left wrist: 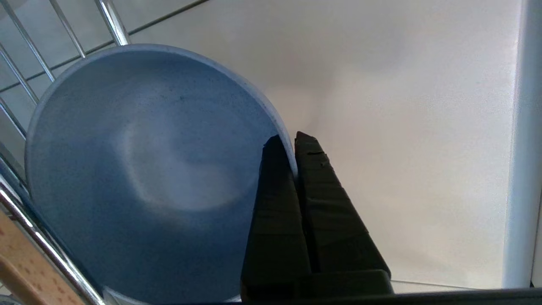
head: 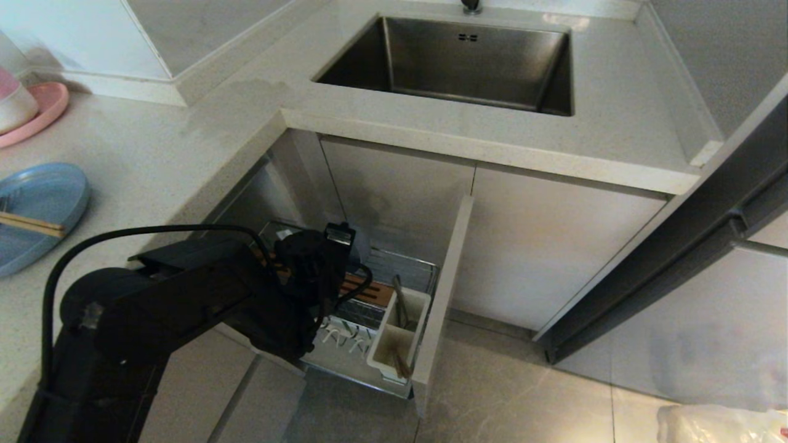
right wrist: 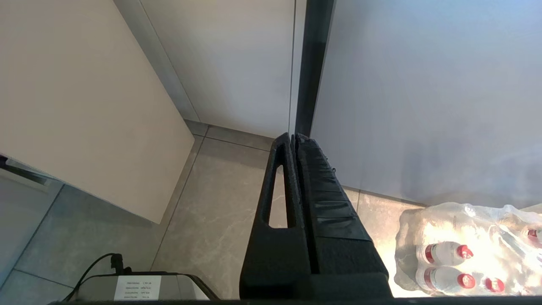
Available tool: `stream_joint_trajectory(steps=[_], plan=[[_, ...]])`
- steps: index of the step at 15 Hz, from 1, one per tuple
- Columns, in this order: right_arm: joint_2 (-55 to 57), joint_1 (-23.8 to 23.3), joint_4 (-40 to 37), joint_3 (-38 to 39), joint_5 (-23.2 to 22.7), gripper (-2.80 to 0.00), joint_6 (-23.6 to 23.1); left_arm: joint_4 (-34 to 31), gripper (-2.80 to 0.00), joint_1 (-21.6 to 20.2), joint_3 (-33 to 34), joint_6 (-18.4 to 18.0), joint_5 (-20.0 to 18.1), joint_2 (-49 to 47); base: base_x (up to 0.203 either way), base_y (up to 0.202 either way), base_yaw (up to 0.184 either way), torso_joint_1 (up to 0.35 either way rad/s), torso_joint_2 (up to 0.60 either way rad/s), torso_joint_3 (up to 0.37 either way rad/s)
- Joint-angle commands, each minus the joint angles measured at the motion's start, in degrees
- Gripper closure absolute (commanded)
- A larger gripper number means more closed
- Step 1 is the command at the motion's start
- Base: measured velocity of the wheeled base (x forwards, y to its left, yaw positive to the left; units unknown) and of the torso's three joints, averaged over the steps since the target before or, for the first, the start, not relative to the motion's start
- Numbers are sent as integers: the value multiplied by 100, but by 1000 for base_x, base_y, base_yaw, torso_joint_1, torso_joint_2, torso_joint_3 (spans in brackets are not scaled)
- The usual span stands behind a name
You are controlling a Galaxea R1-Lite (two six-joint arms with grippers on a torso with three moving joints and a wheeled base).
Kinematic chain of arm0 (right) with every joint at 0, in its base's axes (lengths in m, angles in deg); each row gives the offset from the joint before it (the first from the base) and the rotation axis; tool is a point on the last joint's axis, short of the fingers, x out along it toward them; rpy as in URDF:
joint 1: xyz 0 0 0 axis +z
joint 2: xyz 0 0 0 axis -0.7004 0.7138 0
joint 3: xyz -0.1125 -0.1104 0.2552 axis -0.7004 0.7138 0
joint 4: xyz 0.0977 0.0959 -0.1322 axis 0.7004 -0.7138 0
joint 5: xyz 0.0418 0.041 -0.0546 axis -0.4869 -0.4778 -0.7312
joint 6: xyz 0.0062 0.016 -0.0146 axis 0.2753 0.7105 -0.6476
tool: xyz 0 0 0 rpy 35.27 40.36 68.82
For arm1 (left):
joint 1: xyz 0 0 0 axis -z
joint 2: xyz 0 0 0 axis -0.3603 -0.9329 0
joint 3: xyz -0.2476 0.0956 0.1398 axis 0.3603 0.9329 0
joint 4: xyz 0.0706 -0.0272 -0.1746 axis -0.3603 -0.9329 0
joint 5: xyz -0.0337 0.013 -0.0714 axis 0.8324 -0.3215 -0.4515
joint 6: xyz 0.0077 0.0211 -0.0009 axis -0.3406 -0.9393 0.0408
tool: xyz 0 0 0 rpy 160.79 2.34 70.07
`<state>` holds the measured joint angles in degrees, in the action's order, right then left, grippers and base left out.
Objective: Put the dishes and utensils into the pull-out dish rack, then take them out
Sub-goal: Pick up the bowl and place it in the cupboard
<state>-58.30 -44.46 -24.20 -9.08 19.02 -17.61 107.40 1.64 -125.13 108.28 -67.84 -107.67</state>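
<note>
A: Bowl standing on edge inside the pull-out dish rack, rim pinched at three o'clock?

B: Yes, being clamped by the left gripper, fully closed; right gripper hanging shut, holding nothing, well apart.

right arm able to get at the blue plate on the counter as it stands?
Probably not. The right gripper hangs shut down by the floor, beside a pack of bottles, while the blue plate sits on the counter at the robot's far left, beyond the left arm.
</note>
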Motion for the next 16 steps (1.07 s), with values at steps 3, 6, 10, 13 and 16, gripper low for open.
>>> stream_joint_trajectory(steps=[3,6,10,13,16], plan=[[9,0,2,0,1,0,0,-36,0,0,-13,47,-2,0,0,0,0,0,0,0],[9,0,2,0,1,0,0,-173,0,0,-86,44,15,1,0,0,0,0,0,0],[6,0,2,0,1,0,0,-193,-280,0,-77,25,32,56,0,0,0,0,0,0],[5,0,2,0,1,0,0,-206,-280,13,-12,24,46,155,0,0,0,0,0,0],[3,0,2,0,1,0,0,-373,-280,50,142,33,66,413,0,0,0,0,0,0]])
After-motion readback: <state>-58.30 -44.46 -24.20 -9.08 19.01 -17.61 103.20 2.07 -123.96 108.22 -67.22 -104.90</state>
